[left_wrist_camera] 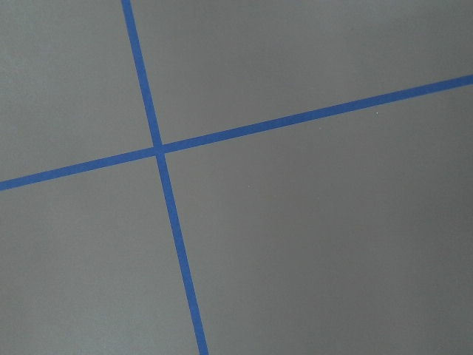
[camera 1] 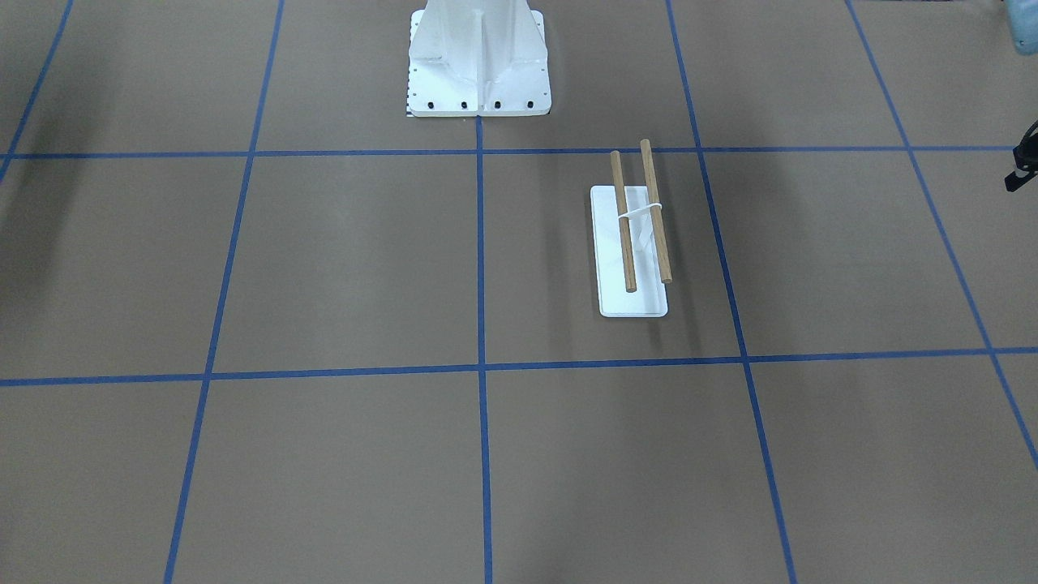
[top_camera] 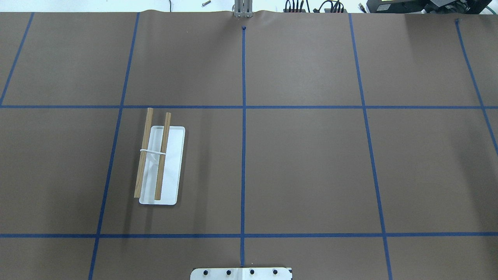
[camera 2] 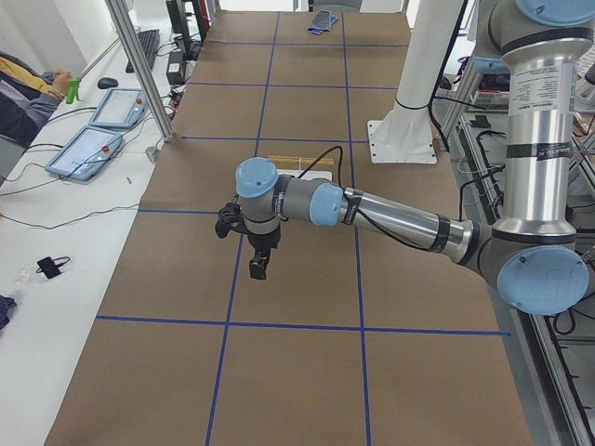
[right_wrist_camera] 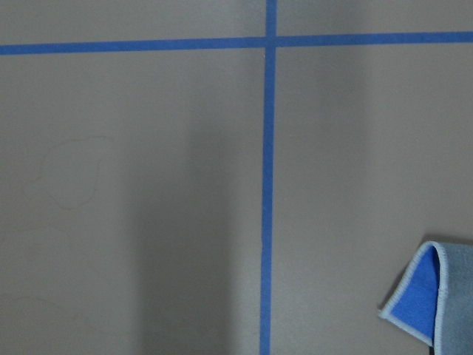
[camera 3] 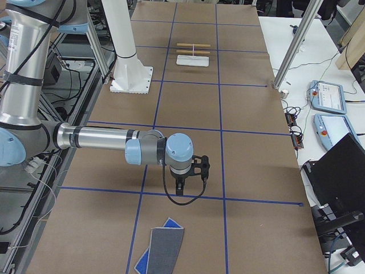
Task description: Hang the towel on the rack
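Front-facing view: the rack (camera 1: 632, 243) stands right of centre on the table (camera 1: 324, 268), both dowels bare, with the pedestal (camera 1: 478, 65) at the top middle. Overhead view: the rack (top_camera: 159, 163) sits left of centre inside one square of blue tape (top_camera: 243, 155), and the pedestal's base (top_camera: 241, 273) shows at the bottom edge; no arm is in view. Left side view: the left gripper (camera 2: 257, 269) hangs above the table at mid-frame, pointing down; whether its fingers are apart or together cannot be told. The rack (camera 2: 302, 168) peeks out just behind the arm, the towel (camera 2: 323, 20) lies at the top edge, and a person's sleeve (camera 2: 23, 98) shows at the upper left. Right side view: the right gripper (camera 3: 179, 188) hangs over a tape line at centre, and its fingers' state cannot be told either. The towel (camera 3: 162, 248) lies flat at the bottom edge, partly folded with blue showing, and the rack (camera 3: 193, 54) is far off near the top. Left wrist view: only the table and crossing tape (left_wrist_camera: 159, 148). Right wrist view: a folded towel (right_wrist_camera: 436, 303) corner, blue side up, in the lower right.
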